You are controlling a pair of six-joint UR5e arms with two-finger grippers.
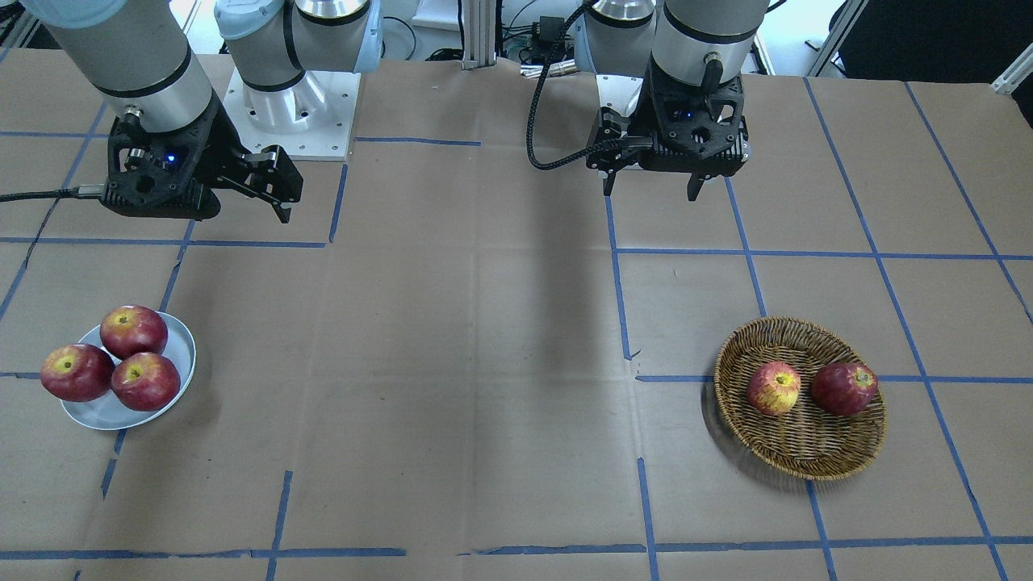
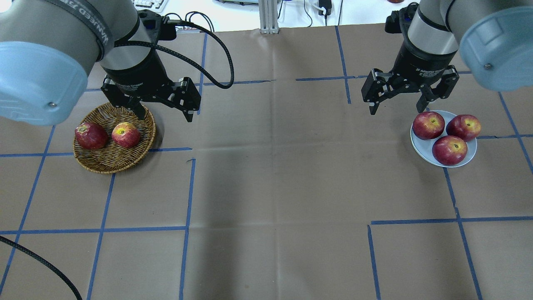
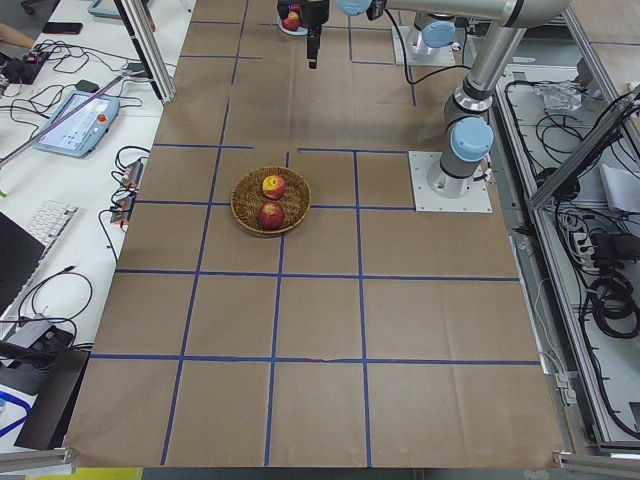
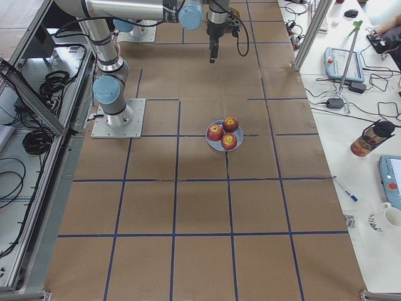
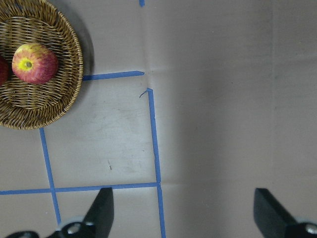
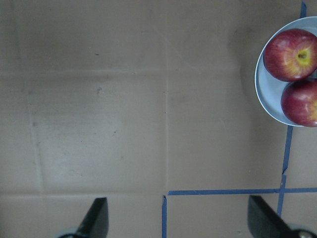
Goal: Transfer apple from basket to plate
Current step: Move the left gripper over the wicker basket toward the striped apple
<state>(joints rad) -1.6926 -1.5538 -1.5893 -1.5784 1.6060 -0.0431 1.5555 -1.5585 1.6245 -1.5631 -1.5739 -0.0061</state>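
The pale apple, red-pink with a yellow top, lies in the wicker basket beside a dark red apple. It also shows in the front view and in the left wrist view. My left gripper is open and empty. It hangs above the table, off to the side of the basket. The pale blue-white plate holds three red apples. My right gripper is open and empty, above the table just beside the plate.
The table is brown cardboard with a grid of blue tape lines. The basket and the plate stand far apart at opposite ends. The arm base plate is at the robot's edge.
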